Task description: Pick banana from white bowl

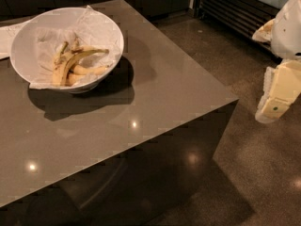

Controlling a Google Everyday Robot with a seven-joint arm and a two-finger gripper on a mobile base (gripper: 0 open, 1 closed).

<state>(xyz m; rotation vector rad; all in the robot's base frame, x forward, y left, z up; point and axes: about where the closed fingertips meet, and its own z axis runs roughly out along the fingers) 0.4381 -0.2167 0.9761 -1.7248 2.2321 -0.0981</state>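
Observation:
The white bowl (112, 28) stands on the far left part of the table, lined with crumpled white paper. Several bananas lie in it. The banana (78, 57), the longest one, is curved and yellow with dark blotches. It runs from the bowl's lower left up to the right, over the shorter bananas (89, 71). My gripper (277, 95) shows as a cream and white part at the right edge of the camera view. It hangs over the floor, off the table and far to the right of the bowl. It holds nothing that I can see.
The brown table (155, 93) has a near right corner at about the picture's middle right. Beyond it lies speckled floor (263, 173). A dark cabinet with slats (230, 8) stands at the back right. White paper (4, 36) lies at the table's left edge.

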